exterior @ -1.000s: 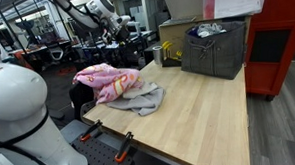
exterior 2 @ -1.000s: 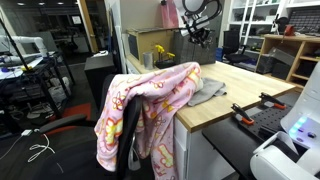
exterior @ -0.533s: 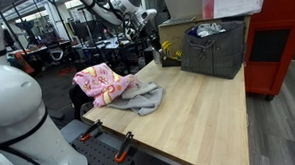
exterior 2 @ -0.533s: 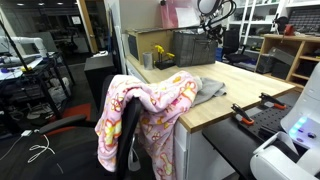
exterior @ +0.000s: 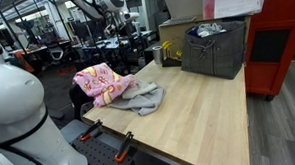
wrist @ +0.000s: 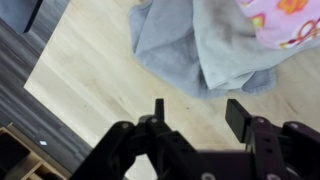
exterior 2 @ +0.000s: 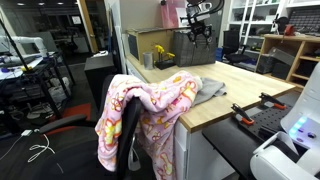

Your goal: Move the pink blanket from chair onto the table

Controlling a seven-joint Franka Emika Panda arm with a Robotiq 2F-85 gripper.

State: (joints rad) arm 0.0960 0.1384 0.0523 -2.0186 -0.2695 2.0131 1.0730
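The pink blanket [exterior 2: 150, 108] hangs over the back of a dark chair [exterior 2: 130, 140], its top edge reaching the light wooden table [exterior 2: 245, 85]. In an exterior view the pink blanket [exterior: 100, 83] is bunched at the table's edge [exterior: 201, 115], next to a grey cloth [exterior: 142, 98]. My gripper [exterior: 124, 33] hangs high over the far side of the table, well clear of the blanket, as the gripper [exterior 2: 198, 30] also shows from the chair side. In the wrist view the gripper [wrist: 198, 115] is open and empty above bare table [wrist: 80, 70], with the grey cloth [wrist: 190, 45] and a corner of the pink blanket [wrist: 285, 20] beyond.
A dark grey fabric bin [exterior: 214, 50] stands at the back of the table beside a red cabinet [exterior: 280, 38]. Orange-handled clamps [exterior: 123, 147] grip the table's near edge. A white rounded body [exterior: 16, 112] fills the near corner. Office chairs and desks crowd the background.
The jaws were shut and now stand open. The arm barely moved. The blanket has sunk lower and the grey cloth has barely moved.
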